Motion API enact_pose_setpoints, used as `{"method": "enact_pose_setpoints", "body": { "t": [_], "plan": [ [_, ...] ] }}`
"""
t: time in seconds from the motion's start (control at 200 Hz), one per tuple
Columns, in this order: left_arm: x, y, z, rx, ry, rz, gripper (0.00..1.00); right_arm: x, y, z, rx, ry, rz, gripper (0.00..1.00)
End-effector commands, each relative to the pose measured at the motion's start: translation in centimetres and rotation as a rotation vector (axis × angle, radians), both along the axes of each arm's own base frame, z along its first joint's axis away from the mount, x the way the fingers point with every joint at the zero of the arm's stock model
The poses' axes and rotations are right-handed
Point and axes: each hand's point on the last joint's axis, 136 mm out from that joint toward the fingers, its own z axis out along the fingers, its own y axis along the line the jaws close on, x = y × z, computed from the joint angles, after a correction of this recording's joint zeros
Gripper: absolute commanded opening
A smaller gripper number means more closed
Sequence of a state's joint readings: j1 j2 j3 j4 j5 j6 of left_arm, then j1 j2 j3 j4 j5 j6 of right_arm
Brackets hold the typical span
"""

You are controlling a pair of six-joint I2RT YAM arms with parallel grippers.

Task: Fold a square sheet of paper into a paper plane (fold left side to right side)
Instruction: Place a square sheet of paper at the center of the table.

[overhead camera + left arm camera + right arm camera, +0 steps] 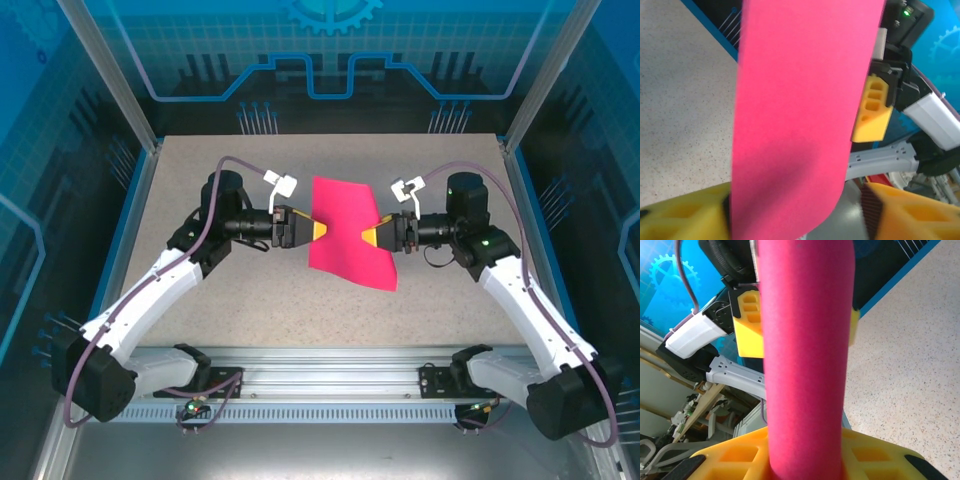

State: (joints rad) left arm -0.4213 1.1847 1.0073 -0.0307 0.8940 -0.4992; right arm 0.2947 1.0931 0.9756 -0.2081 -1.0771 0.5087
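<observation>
Arms: two, the left arm (150,290) coming in from lower left and the right arm (530,300) from lower right of the top view, reaching toward each other over the speckled table (250,290).
Paper: one square sheet of paper (348,225), magenta-pink and bent rather than flat, raised off the table at the centre of the top view, between the two grippers.
Left gripper (316,230): at the sheet's left edge, jaws apart. In its wrist view the sheet passes between its two yellow fingers (685,215), lying against the lower-left one, with a gap before the lower-right one.
Right gripper (368,236): at the sheet's right edge, clamped on the sheet. In its wrist view the pink band rises from between its two yellow fingers (875,460), touching both.
Fingers counted: four yellow ones in all, two per gripper.
</observation>
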Motion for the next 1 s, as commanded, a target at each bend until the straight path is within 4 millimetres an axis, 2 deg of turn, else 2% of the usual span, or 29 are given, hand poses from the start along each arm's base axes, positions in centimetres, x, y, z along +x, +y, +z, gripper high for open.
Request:
{"method": "enact_pose_setpoints", "body": {
  "t": [0.0, 0.155, 0.35, 0.45, 0.49, 0.555, 0.605, 0.71, 0.785, 0.865, 0.99],
  "plan": [
    [-0.7, 0.2, 1.2, -0.016, -0.029, -0.031, 0.51, 0.5, 0.0, 0.1, -0.023, -0.013, -0.023, 0.31],
    [-0.1, 0.4, -0.7, 0.022, 0.013, 0.002, 0.25, 2.1, -1.0, -1.9, -0.073, 0.031, -0.108, 0.33],
    [1.3, 0.7, -4.5, 0.089, 0.105, 0.081, 0.11, 3.6, -2.6, -5.7, -0.19, 0.097, -0.212, 0.4],
    [2.2, 0.8, -7.0, 0.131, 0.184, 0.124, 0.0, 4.2, -3.6, -8.1, -0.279, 0.141, -0.266, 0.49],
    [2.5, 0.8, -8.2, 0.144, 0.22, 0.136, 0.0, 4.4, -3.9, -9.0, -0.31, 0.157, -0.278, 0.55],
    [3.1, 0.8, -10.3, 0.174, 0.283, 0.165, 0.0, 4.7, -4.6, -10.4, -0.366, 0.179, -0.313, 0.72],
    [3.5, 1.0, -12.1, 0.202, 0.336, 0.189, 0.0, 5.3, -6.1, -12.1, -0.468, 0.203, -0.386, 0.82],
    [4.2, 1.4, -17.0, 0.291, 0.453, 0.242, 0.0, 5.8, -9.1, -15.6, -0.685, 0.26, -0.491, 0.85],
    [4.5, 1.6, -20.7, 0.355, 0.543, 0.255, 0.0, 5.8, -10.2, -17.5, -0.762, 0.299, -0.517, 0.86],
    [4.6, 1.5, -23.6, 0.388, 0.607, 0.25, 0.0, 5.7, -9.9, -19.1, -0.758, 0.335, -0.507, 0.86],
    [5.3, 2.0, -26.5, 0.451, 0.632, 0.292, 0.0, 6.1, -8.5, -20.6, -0.713, 0.374, -0.49, 0.86]
  ]
}}
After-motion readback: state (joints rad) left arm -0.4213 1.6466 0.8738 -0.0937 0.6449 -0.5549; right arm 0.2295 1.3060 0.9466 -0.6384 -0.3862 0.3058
